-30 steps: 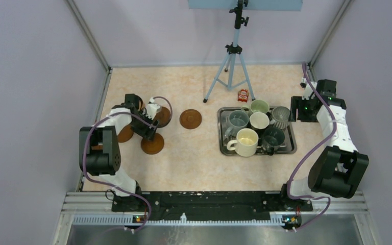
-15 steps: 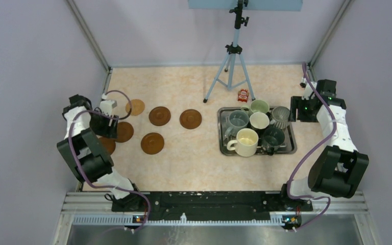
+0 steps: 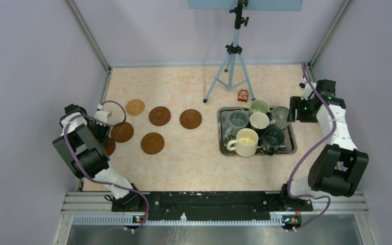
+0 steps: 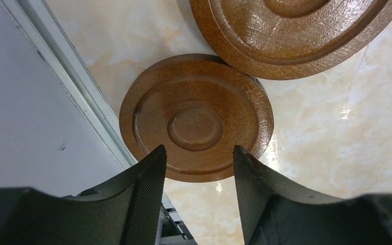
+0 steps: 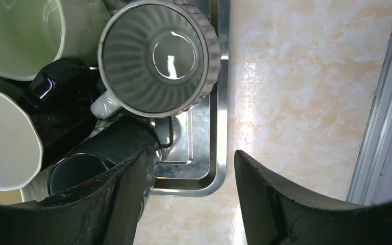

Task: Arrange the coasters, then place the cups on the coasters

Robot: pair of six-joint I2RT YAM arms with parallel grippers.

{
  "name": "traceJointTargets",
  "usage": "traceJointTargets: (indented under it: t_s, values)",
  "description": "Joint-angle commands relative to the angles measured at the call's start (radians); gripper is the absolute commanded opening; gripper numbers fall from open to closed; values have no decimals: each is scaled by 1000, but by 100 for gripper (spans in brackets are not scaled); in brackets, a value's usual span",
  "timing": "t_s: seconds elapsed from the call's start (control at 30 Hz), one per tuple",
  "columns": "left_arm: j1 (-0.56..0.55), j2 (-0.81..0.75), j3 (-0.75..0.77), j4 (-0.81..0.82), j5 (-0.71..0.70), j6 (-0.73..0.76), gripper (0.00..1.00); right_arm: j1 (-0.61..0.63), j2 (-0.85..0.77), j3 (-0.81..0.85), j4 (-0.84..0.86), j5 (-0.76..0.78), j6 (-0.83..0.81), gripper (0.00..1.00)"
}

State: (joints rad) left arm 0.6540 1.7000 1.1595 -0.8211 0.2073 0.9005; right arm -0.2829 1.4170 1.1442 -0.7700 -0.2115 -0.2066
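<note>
From above: left gripper (image 3: 101, 131) low at the table's left edge, among six flat brown coasters (image 3: 152, 143). Right gripper (image 3: 295, 110) just beside a steel tray (image 3: 292, 149) crowded with mugs (image 3: 246, 140); tripod (image 3: 232, 61) well beyond.

Left wrist: ridged fingers (image 4: 148, 173) moderately apart, gripping nothing. Directly below, a ringed coaster (image 4: 196, 117) of turned wood. Ahead, a second coaster (image 4: 296, 30) meeting its edge. Metal rail (image 4: 66, 81) to the left.

Right wrist: jaws moderately parted, empty, over the tray's corner. Ribbed grey mug (image 5: 158, 56) ahead, dark mug (image 5: 81, 168) by the left finger.
</note>
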Motion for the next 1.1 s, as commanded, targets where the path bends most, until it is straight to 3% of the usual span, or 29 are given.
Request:
traceJointTargets:
  t_s: [0.0, 0.3, 0.7, 0.9, 1.07]
  values:
    - [5, 8, -38, 75, -28, 35, 55, -8, 3, 11, 19, -15, 2, 63]
    - [6, -75, -241, 111, -94, 216, 49, -8, 3, 9, 19, -5, -8, 63]
    - [-14, -195, -436, -131, -108, 504, 43, -8, 6, 3, 17, -11, -7, 63]
    - [-121, -292, -560, -161, -100, 519, 45, -9, 0, -6, 22, -9, 1, 63]
    - [-324, -350, -624, -158, -39, 421, 46, -7, -4, -20, 26, -6, 3, 63]
